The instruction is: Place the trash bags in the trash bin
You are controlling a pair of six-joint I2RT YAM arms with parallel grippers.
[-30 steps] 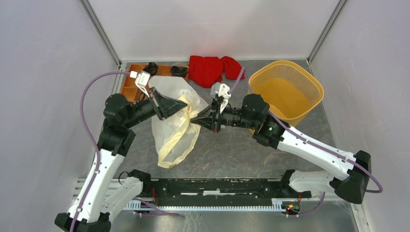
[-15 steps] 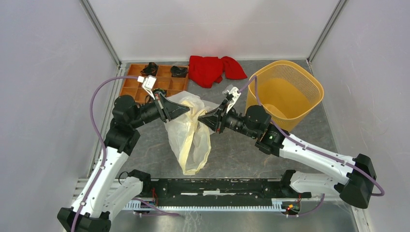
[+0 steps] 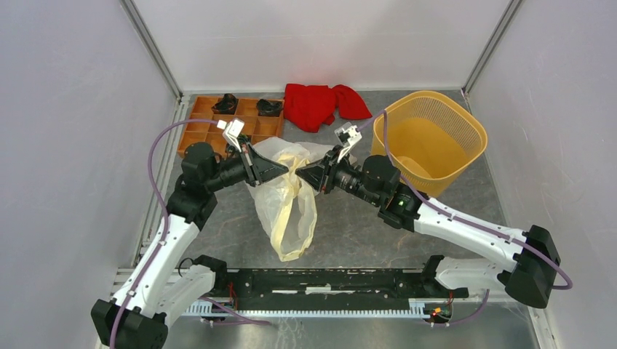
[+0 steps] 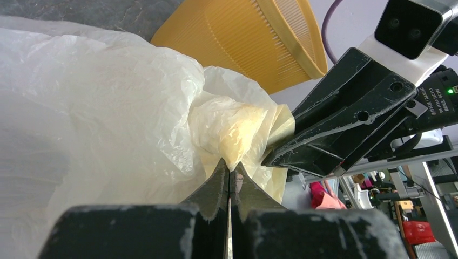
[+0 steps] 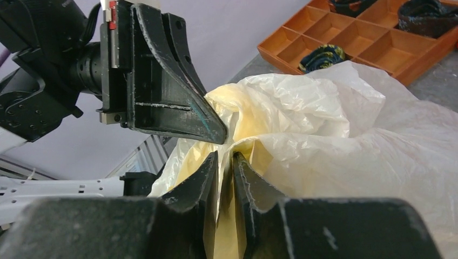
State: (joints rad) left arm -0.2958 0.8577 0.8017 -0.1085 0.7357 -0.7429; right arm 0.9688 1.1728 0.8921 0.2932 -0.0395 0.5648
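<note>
Black left gripper (image 3: 284,168), right gripper (image 3: 300,174) nose-to-nose on bag (image 3: 289,214).

Both arms angle in toward the middle, nose to nose above the tabletop. The left arm (image 3: 164,247) rises from its base, bends at the elbow and points its wrist to the right. The left pincer (image 3: 284,169) has its jaws pressed tight on a fold of the trash bag (image 3: 291,214). The right arm (image 3: 466,229) stretches long and low to the left. The right pincer (image 3: 300,173) is slightly open around the same bunched film, its tips just beside the left pincer's.
</note>
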